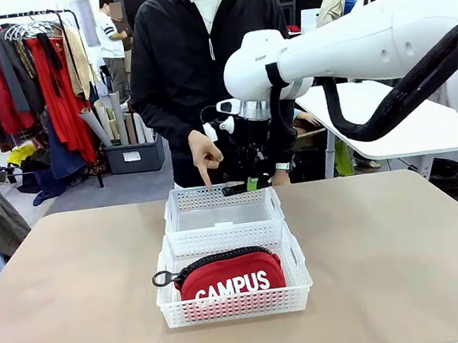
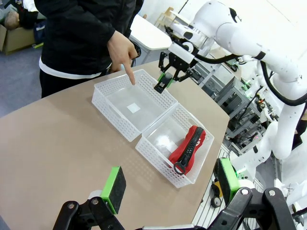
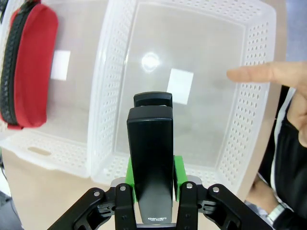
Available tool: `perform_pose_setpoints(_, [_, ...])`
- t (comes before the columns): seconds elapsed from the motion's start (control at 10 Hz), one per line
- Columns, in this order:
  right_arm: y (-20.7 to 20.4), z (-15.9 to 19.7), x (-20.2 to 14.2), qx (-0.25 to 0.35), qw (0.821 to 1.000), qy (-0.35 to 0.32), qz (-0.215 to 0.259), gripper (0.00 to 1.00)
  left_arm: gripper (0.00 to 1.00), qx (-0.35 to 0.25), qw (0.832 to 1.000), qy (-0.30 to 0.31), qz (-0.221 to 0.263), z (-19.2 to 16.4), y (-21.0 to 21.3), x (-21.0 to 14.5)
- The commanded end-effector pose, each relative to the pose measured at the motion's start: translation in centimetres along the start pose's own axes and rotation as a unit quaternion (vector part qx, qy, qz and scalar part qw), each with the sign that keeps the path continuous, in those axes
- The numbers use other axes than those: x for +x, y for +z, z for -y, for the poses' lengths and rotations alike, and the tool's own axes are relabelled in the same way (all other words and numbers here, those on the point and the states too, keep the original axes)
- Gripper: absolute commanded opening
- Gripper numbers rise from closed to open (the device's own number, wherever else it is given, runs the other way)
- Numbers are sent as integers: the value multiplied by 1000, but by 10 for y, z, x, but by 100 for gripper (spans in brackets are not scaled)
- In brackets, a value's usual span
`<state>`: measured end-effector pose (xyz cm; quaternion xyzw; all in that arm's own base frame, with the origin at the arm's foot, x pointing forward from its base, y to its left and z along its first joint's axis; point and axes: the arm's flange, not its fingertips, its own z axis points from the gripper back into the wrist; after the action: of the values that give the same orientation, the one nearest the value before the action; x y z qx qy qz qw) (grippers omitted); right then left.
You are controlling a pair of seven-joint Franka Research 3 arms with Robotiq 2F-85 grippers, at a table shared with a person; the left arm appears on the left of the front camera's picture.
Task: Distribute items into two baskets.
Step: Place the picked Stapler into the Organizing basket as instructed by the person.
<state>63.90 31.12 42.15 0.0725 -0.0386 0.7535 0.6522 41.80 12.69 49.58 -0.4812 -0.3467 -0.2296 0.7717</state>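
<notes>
While pouch [image 1: 230, 278] sits in near-edge basket [image 1: 168, 295], right claw [image 3: 154, 191] clamped on stapler [image 3: 149, 167] over far basket [image 1: 177, 217]; drop left. Left claw [image 2: 168, 189] apart.

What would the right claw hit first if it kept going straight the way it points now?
Probably the bare floor of the far basket. The right claw, shut on the stapler, points down into it, with the person's finger off to one side.

Two baskets end to end at the table's [image 1: 78, 312] middle.
The pouch [image 1: 231, 275] lies in the near basket [image 1: 235, 305]; the stapler [image 1: 237, 189] hangs above the far basket, beside a pointing hand [image 1: 203, 154].
</notes>
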Motion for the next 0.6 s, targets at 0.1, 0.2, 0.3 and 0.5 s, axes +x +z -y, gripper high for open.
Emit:
perform_pose_setpoints(0.1, [-13, 21, 22, -17, 998, -64, -17, 0, 100, 0, 1000, -1, 2, 1, 1, 0])
perform_pose_setpoints(0.2, [-21, 24, 27, -23, 997, -77, -18, 0, 100, 0, 1000, -1, 2, 1, 1, 0])
perform_pose_setpoints(0.3, [-28, 28, 31, -19, 996, -85, -11, 0, 100, 0, 1000, -1, 2, 1, 1, 0])
perform_pose_setpoints(0.5, [-39, 32, 37, -36, 995, -90, -12, 0, 100, 0, 1000, -1, 2, 1, 1, 0])
